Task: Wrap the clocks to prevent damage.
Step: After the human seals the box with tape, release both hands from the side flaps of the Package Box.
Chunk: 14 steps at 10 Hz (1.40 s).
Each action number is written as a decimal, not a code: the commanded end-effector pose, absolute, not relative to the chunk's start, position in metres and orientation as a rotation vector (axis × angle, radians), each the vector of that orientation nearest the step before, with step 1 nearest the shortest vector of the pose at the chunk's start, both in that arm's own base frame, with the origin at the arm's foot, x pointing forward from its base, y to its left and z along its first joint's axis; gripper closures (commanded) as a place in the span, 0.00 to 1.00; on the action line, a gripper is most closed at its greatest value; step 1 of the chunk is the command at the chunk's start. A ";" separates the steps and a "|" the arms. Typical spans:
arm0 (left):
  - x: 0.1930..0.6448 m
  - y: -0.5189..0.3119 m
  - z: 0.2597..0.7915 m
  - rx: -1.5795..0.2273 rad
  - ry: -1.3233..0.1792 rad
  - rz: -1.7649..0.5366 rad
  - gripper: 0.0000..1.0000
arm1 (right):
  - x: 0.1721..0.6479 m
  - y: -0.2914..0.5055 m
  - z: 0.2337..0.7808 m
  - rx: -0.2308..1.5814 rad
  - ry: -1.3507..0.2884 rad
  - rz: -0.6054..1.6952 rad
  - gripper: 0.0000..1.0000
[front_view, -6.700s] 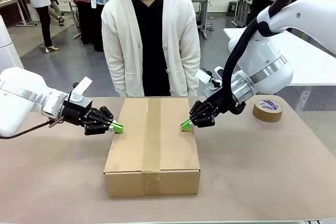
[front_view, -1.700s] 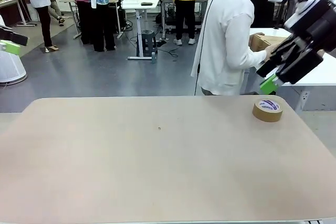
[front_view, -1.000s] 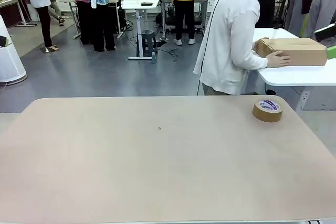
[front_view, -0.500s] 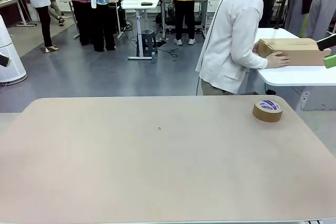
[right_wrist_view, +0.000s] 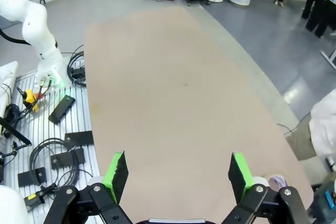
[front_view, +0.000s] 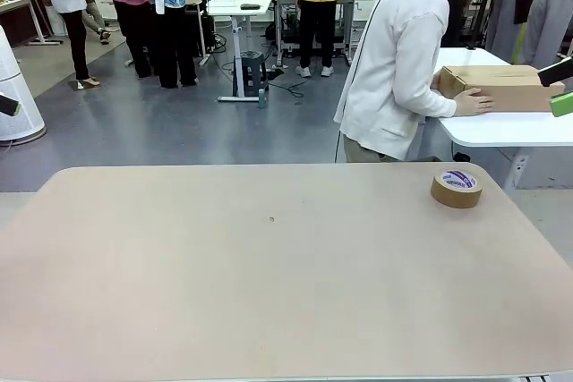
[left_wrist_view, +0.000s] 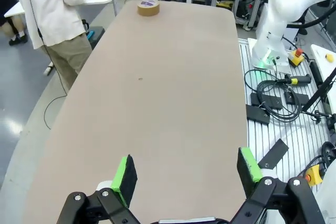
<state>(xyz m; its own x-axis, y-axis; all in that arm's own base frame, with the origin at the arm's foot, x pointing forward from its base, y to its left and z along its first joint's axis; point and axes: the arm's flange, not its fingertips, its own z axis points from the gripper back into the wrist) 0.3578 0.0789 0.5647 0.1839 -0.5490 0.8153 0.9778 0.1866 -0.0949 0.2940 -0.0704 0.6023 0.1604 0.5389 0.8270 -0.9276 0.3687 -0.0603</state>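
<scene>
Both claws (left_wrist_view: 185, 169) (right_wrist_view: 176, 169) gape wide, holding nothing.

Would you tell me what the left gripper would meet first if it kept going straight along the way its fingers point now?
Most likely the bare tabletop. The open left gripper looks down along it with nothing between; the tape roll lies much farther off, though depth is uncertain.

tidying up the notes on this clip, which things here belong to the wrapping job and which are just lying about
Part of the job:
- cardboard box, under the person's hand on the white side table
- left claw, open
- right claw, open

Just lying about:
- brown tape roll, on the work table
</scene>
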 end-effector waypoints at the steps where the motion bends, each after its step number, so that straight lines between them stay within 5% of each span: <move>1: 0.360 0.080 0.562 -0.738 -0.710 -1.227 0.00 | 0.294 -0.071 0.602 0.536 -0.892 1.121 0.00; 6: 0.355 0.090 0.567 -0.734 -0.803 -1.239 0.00 | 0.294 -0.071 0.602 0.536 -0.892 1.121 0.00; 14: 0.357 0.085 0.566 -0.727 -0.751 -1.219 0.00 | 0.294 -0.071 0.602 0.536 -0.892 1.121 0.00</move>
<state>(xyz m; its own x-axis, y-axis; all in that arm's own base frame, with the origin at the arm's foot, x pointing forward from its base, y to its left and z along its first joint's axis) 0.3574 0.0861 0.5658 0.1699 -0.5395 0.8247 0.9792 0.1869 -0.0794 0.2939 -0.0709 0.6022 0.1617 0.5386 0.8269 -0.9269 0.3704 -0.0600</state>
